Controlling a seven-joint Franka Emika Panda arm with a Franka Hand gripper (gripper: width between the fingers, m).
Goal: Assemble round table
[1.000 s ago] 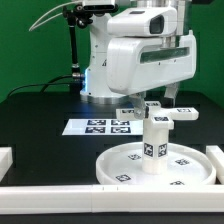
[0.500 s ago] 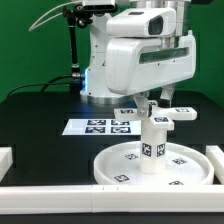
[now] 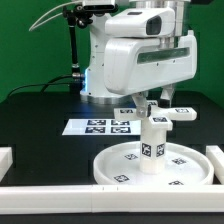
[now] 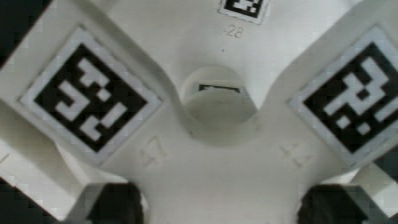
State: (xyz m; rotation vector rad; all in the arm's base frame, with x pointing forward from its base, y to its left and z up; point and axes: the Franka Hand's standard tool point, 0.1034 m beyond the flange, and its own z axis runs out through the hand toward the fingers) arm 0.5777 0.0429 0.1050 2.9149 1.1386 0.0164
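Note:
The large rimmed round disc (image 3: 110, 170) lies flat on the black table at the front. The short post (image 3: 153, 145) stands upright at its middle. The four-armed cross piece (image 3: 128, 112) sits level on top of the post. My gripper (image 3: 152, 106) comes straight down onto the cross piece's middle. In the wrist view the cross piece (image 4: 214, 130) fills the frame with two tagged arms spreading out. My gripper (image 4: 222, 205) is shut on its hub, with a dark finger (image 4: 107, 205) on each side. The joint between cross piece and post is hidden.
The marker board (image 3: 100, 126) lies behind the disc, toward the exterior view's left. White border rails run along the front (image 3: 60, 200), the left (image 3: 5, 157) and the right (image 3: 215, 155). The arm's base (image 3: 95, 70) stands at the back.

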